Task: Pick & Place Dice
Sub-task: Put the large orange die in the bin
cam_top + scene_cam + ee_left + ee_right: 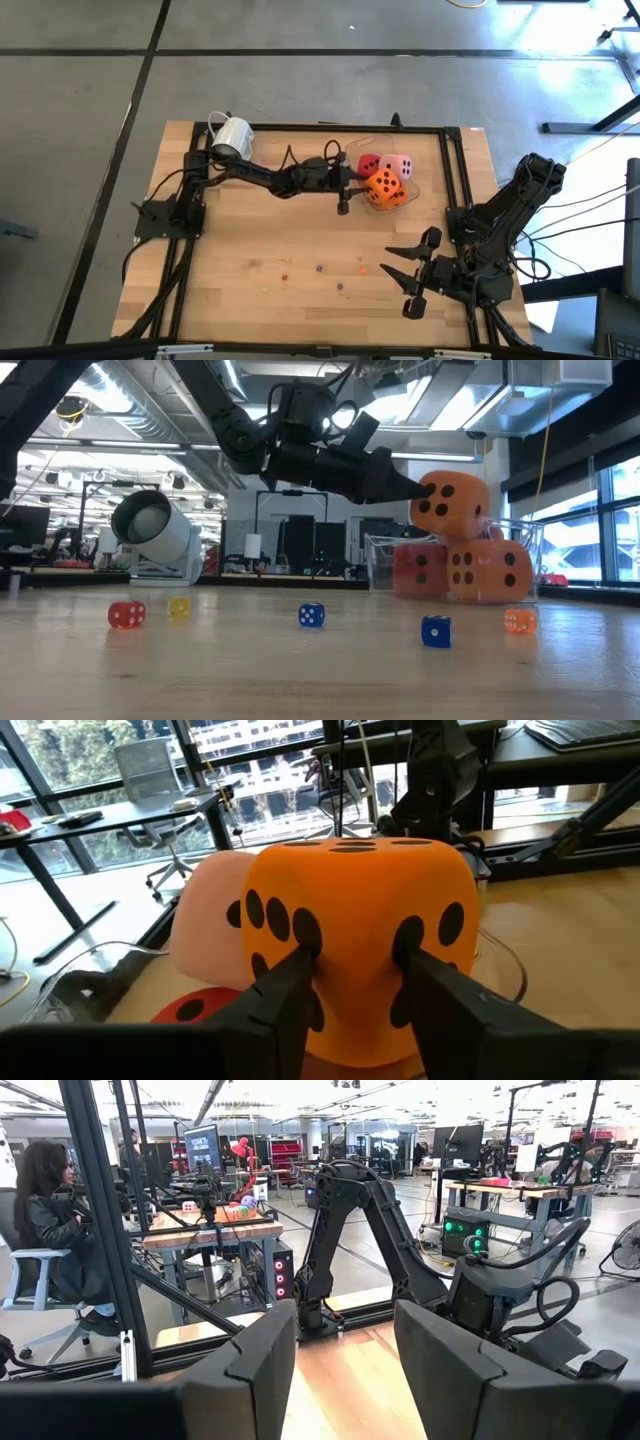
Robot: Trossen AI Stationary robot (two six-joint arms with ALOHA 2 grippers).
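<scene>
The left gripper (362, 190) pinches the top orange die (452, 503), raised atop a second orange die (488, 572) in the clear tray (530, 545) (red die (369, 163) and pink die (398, 167) alongside). The right gripper (400, 282) waits spread at the table's (250, 240) near-right corner.

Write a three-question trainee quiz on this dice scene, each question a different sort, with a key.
1. True or false: the left gripper holds the upper orange die above the other dice.
2. What is the white lamp-like cylinder's posture? A) upright B) tilted C) upside down
3. Fill in: the right gripper hangs ____ with nothing in it.

Key: 1 true; 2 B; 3 open
</scene>
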